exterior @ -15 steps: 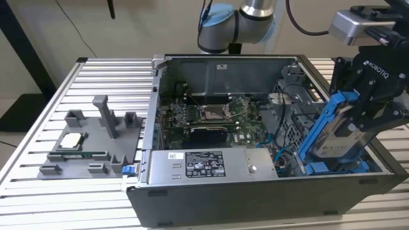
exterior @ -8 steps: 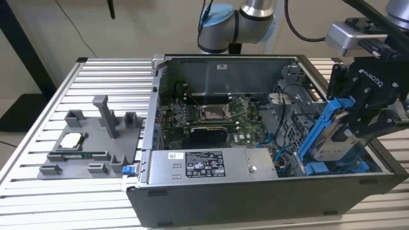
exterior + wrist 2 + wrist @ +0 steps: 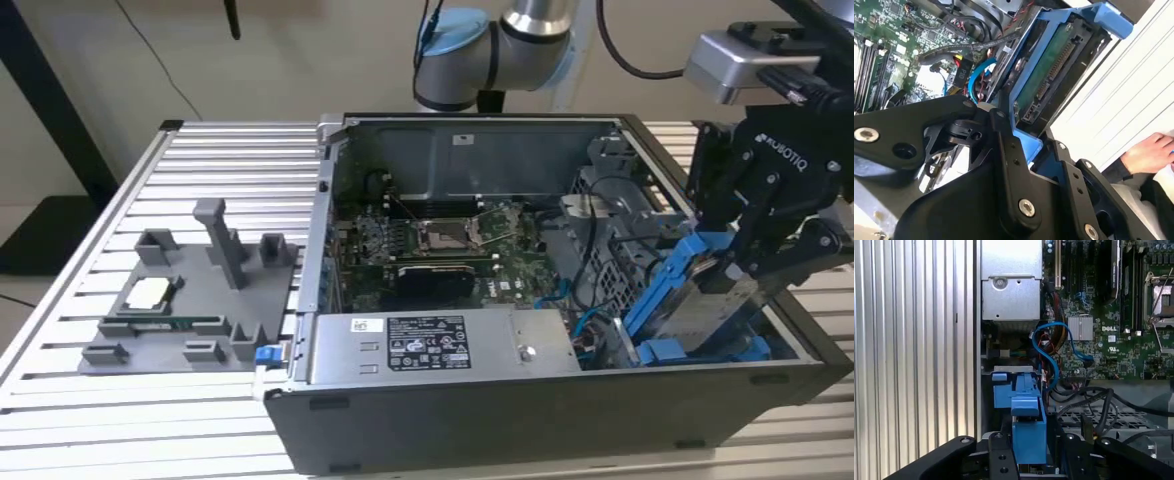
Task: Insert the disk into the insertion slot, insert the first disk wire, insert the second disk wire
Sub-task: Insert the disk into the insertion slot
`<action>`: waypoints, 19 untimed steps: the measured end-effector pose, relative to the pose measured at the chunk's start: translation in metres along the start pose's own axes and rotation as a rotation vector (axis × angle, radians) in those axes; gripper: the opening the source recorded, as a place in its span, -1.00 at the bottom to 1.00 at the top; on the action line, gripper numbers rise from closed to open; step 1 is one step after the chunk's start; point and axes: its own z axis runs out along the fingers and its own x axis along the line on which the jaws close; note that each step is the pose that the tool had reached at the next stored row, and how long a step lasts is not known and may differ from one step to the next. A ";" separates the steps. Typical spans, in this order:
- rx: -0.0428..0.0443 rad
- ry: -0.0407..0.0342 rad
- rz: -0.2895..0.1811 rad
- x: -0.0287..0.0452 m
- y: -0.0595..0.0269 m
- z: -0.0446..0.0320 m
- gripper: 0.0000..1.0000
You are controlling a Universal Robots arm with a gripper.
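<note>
My gripper (image 3: 763,262) is shut on the disk (image 3: 711,305), a silver drive in a blue frame. It holds the disk tilted, lower end down, over the case's front corner at the exterior view's right. The lower end reaches the insertion slot (image 3: 694,350), whose blue rails show beneath it. In the first wrist view the disk's blue frame (image 3: 1029,427) sits between the black fingers (image 3: 999,455) just above the insertion slot's blue tabs (image 3: 1003,390). The second wrist view shows the disk's green underside (image 3: 1046,75) with its connectors. A blue wire (image 3: 1054,352) loops loose beside the slot, next to a red and black wire bundle (image 3: 1046,315).
The open computer case (image 3: 534,410) stands on a slatted metal table (image 3: 200,150). Inside are a silver labelled power-supply box (image 3: 441,345) and the motherboard (image 3: 441,240). A grey fixture tray (image 3: 187,300) lies at the exterior view's left. A person's hand (image 3: 1149,152) rests beyond the case.
</note>
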 end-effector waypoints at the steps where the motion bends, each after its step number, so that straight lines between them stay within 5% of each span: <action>1: 0.0003 -0.0034 0.000 0.0000 0.0000 -0.0001 -0.18; 8: 0.0038 -0.0682 -0.002 -0.0004 0.0000 -0.0001 -0.15; 14: 0.0038 -0.0788 0.004 -0.0007 0.0000 -0.0005 0.10; 19: 0.0081 -0.1002 0.004 -0.0071 0.0001 0.0001 0.10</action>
